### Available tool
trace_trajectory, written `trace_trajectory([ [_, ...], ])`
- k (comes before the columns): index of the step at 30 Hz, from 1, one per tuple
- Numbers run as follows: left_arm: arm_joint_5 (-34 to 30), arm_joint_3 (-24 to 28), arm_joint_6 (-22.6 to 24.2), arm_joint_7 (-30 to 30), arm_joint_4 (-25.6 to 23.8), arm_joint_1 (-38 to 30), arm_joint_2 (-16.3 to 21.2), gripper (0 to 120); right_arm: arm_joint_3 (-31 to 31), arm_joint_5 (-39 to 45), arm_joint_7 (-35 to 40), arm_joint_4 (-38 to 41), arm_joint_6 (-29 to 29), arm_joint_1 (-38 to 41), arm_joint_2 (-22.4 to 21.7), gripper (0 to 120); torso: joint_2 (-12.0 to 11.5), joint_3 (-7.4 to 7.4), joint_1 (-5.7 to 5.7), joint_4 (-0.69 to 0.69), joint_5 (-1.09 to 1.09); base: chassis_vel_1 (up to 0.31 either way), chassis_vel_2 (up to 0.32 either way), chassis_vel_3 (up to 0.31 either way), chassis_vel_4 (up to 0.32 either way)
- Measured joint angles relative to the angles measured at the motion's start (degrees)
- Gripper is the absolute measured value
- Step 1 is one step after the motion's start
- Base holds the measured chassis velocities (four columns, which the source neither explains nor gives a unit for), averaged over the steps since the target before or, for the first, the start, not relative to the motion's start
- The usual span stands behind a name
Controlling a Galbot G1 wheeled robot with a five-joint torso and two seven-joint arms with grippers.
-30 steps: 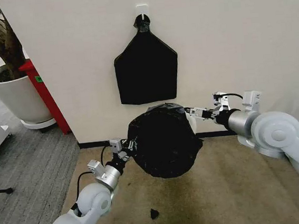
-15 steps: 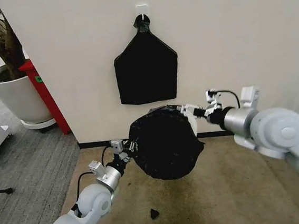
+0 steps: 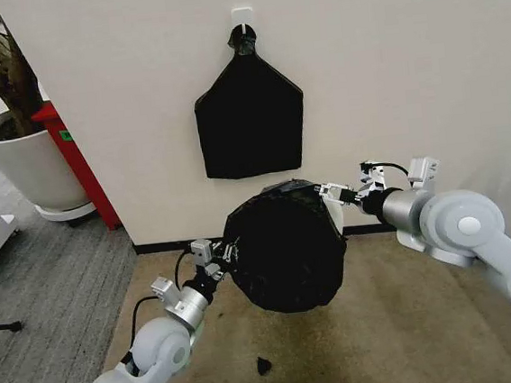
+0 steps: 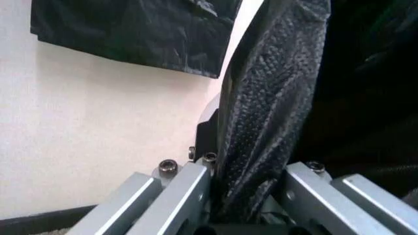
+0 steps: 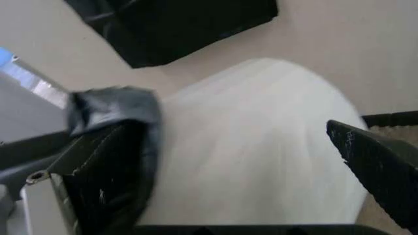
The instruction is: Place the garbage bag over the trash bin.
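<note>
Head view: thin glossy black plastic garbage bag [image 3: 284, 250] covers pale translucent plastic trash bin [image 3: 334, 213]. My left gripper [image 3: 223, 253] clamps bag's left edge; my right gripper [image 3: 329, 191], fingers apart, straddles bin's right rim.

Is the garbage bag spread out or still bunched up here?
Spread out: the garbage bag is stretched between the left gripper and right gripper, draped over the pale trash bin.
</note>
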Motion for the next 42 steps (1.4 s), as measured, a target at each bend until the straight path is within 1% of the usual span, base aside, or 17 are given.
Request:
trace_trajectory([
  [12, -1.5, -0.5, 0.8, 0.2, 0.5, 1.0, 0.0, 0, 2.1, 1.6, 2.0, 4.5, 1.6, -2.3, -1.3, 100, 0.0, 0.0, 0.0, 0.0, 0.01, 0.0, 0.0, 0.0, 0.0],
  [15, -2.4, -0.6, 1.2, -0.2, 0.0, 1.5, 0.1, 0, 4.8, 1.8, 1.4, 6.7, 2.3, -4.9, -1.6, 100, 0.0, 0.0, 0.0, 0.0, 0.0, 0.0, 0.0, 0.0, 0.0],
  [17, -3.8, -0.6, 1.9, -1.3, -0.4, 1.6, 0.0, 0, 7.0, 1.8, 1.0, 7.7, 2.8, -6.7, -1.5, 100, 0.0, 0.0, 0.0, -0.01, 0.0, 0.0, 0.0, 0.0, 0.0],
  [18, -6.0, -0.7, 2.8, -3.2, -0.9, 1.6, -0.2, 0, 9.6, 1.8, 0.3, 8.1, 3.1, -8.8, -1.1, 100, 0.0, 0.0, 0.0, 0.01, 0.0, 0.0, 0.0, 0.0, 0.0],
  [19, -6.0, -0.7, 2.8, -3.2, -0.9, 1.6, -0.2, 0, 9.6, 1.8, 0.3, 8.1, 3.1, -8.8, -1.1, 100, 0.0, 0.0, 0.0, 0.01, 0.0, 0.0, 0.0, 0.0, 0.0],
  [22, -11.8, -1.1, 6.0, -9.5, -1.5, 1.0, -0.8, 0, 17.2, 0.9, -3.6, 7.5, 3.5, -14.8, 0.0, 100, 0.0, -0.01, 0.0, 0.0, 0.0, 0.0, 0.0, 0.0, 0.0],
  [24, -17.8, -1.7, 8.9, -15.9, -1.9, 0.2, -1.2, 0, 22.5, -3.3, -9.9, 6.5, 3.8, -21.4, 0.3, 100, 0.0, 0.0, 0.0, 0.0, 0.02, 0.0, 0.0, 0.0, 0.0],
  [25, -19.6, -1.9, 9.5, -17.7, -2.1, -0.1, -1.3, 0, 23.8, -4.7, -11.8, 6.1, 3.8, -23.6, 0.3, 100, 0.0, 0.0, 0.0, 0.0, 0.02, 0.0, 0.0, 0.0, 0.0],
  [26, -23.5, -2.2, 11.2, -21.6, -2.5, -0.8, -1.5, 0, 26.4, -7.7, -16.6, 5.0, 3.8, -28.6, 0.4, 100, 0.0, 0.0, 0.0, 0.0, 0.0, 0.0, 0.0, 0.0, 0.0],
  [27, -23.5, -2.2, 11.2, -21.6, -2.5, -0.8, -1.5, 0, 26.4, -7.7, -16.6, 5.0, 3.8, -28.6, 0.4, 100, 0.0, 0.0, 0.0, 0.0, 0.0, 0.0, 0.0, 0.0, 0.0],
  [30, -30.0, -2.4, 13.7, -27.6, -3.4, -2.5, -1.9, 0, 29.0, -14.1, -25.2, 3.4, 4.4, -36.2, 1.9, 100, 0.0, 0.0, 0.0, -0.02, 0.02, 0.0, 0.0, 0.0, 0.0],
  [32, -36.4, -2.3, 16.0, -33.4, -4.0, -4.7, -2.4, 0, 29.0, -19.0, -30.2, 3.3, 5.8, -40.8, 4.4, 100, 0.0, 0.0, 0.0, -0.01, 0.01, 0.0, 0.0, 0.0, 0.0],
  [34, -43.8, -2.2, 17.6, -38.7, -4.1, -6.9, -2.8, 0, 27.4, -20.9, -31.0, 5.2, 6.8, -43.5, 7.8, 100, 0.0, 0.0, 0.0, -0.01, 0.01, 0.0, 0.0, 0.0, 0.0],
  [35, -43.8, -2.2, 17.6, -38.7, -4.1, -6.9, -2.8, 0, 27.4, -20.9, -31.0, 5.2, 6.8, -43.5, 7.8, 100, 0.0, 0.0, 0.0, -0.01, 0.01, 0.0, 0.0, 0.0, 0.0],
  [37, -50.0, -2.6, 19.2, -42.6, -4.1, -8.6, -3.2, 0, 26.0, -21.5, -30.4, 7.0, 7.0, -44.7, 10.7, 100, 0.0, -0.01, 0.0, -0.01, 0.0, 0.0, 0.0, 0.0, 0.0],
  [38, -53.8, -2.8, 20.2, -44.5, -3.8, -9.4, -3.4, 0, 25.2, -21.6, -29.5, 8.3, 7.1, -45.5, 12.9, 100, 0.0, -0.01, 0.0, -0.01, 0.01, 0.0, 0.0, 0.0, 0.0],
  [42, -61.0, -3.0, 23.5, -48.5, -1.8, -10.3, -4.1, 0, 22.7, -21.6, -23.3, 12.1, 7.1, -47.9, 19.0, 100, 0.0, 0.0, 0.0, 0.0, -0.01, 0.0, 0.0, 0.0, 0.0],
])
